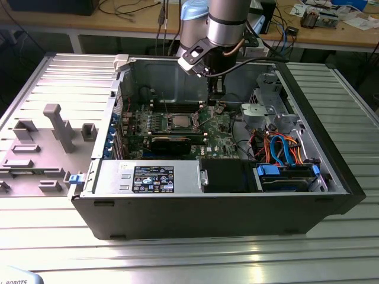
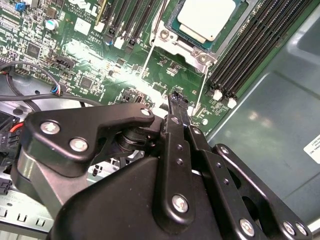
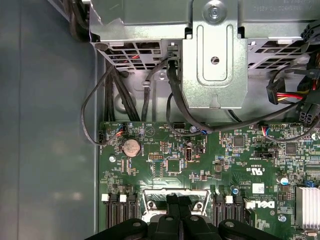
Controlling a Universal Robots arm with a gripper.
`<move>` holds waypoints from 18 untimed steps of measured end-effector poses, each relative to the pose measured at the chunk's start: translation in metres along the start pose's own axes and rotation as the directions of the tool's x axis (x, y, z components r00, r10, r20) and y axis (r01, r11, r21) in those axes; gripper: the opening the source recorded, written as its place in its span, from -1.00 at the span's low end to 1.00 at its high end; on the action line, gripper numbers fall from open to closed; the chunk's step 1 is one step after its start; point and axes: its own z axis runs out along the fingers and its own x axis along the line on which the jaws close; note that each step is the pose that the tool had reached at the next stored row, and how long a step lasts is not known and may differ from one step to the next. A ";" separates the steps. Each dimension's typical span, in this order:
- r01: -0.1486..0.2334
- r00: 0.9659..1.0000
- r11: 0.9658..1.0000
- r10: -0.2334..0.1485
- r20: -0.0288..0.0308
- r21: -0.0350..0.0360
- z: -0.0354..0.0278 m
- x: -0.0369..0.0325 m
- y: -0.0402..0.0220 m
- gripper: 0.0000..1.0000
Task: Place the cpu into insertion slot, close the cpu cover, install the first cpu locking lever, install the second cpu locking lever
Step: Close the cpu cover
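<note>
The cpu [image 2: 207, 17], with its shiny silver top, lies in the insertion slot [image 1: 180, 122] on the green board. The silver cpu cover [image 2: 186, 44] frames it and looks laid down over it. Two thin wire locking levers [image 2: 148, 55] [image 2: 204, 85] run from the socket's corners toward my gripper [image 2: 176, 96]. Its black fingers are shut together with nothing between them, the tip just above the board by the lever ends. In the exterior view the gripper [image 1: 218, 105] hangs inside the case, to the exterior view's right of the socket. In the first wrist view the gripper [image 3: 178, 199] covers the socket's edge [image 3: 150, 200].
Long black memory slots [image 2: 250, 55] flank the socket. A long black card [image 1: 172, 142] sits nearer the front. A metal drive cage [image 3: 215, 55] with black cables [image 3: 107, 100] stands close by. The case walls [image 1: 314, 195] enclose everything. A grey fixture [image 1: 56, 127] stands outside.
</note>
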 end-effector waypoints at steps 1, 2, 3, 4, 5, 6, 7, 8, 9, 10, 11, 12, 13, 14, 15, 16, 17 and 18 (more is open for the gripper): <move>0.000 1.000 1.000 0.000 0.000 0.000 0.0000 0.0000 0.0000 -0.79; 0.000 1.000 1.000 0.000 0.000 0.000 0.0000 0.0000 0.0001 -0.79; 0.000 1.000 1.000 0.000 0.000 0.000 0.0000 0.0000 0.0001 -0.79; 0.000 1.000 1.000 0.000 0.000 0.000 0.0000 0.0000 0.0001 -0.79; 0.000 1.000 1.000 0.000 0.000 0.000 0.0000 0.0000 0.0001 -0.79; 0.000 1.000 1.000 0.000 0.001 0.000 0.0000 -0.0001 0.0001 -0.79; 0.000 1.000 1.000 0.000 0.001 0.000 0.0001 -0.0001 0.0004 -0.79; 0.000 1.000 1.000 0.000 0.001 0.000 0.0004 -0.0001 0.0008 -0.79; 0.000 1.000 1.000 0.000 0.001 0.000 0.0009 0.0001 0.0021 -0.79; 0.000 1.000 1.000 0.000 0.001 0.000 0.0013 0.0004 0.0043 -0.79; 0.000 1.000 1.000 0.000 0.001 0.000 0.0019 0.0006 0.0062 -0.79; 0.000 1.000 1.000 0.000 0.001 0.000 0.0026 0.0008 0.0089 -0.79; 0.000 1.000 1.000 0.000 0.001 0.000 0.0040 0.0011 0.0126 -0.79; 0.000 1.000 1.000 0.000 0.001 0.000 0.0050 0.0014 0.0156 -0.79; 0.000 1.000 1.000 0.000 0.001 0.000 0.0056 0.0015 0.0171 -0.79; 0.000 1.000 1.000 0.000 0.001 0.000 0.0061 0.0016 0.0184 -0.79; 0.001 1.000 1.000 -0.001 0.001 0.000 0.0065 0.0018 0.0192 -0.79; 0.000 1.000 1.000 0.000 0.001 0.000 0.0071 0.0018 0.0197 -0.79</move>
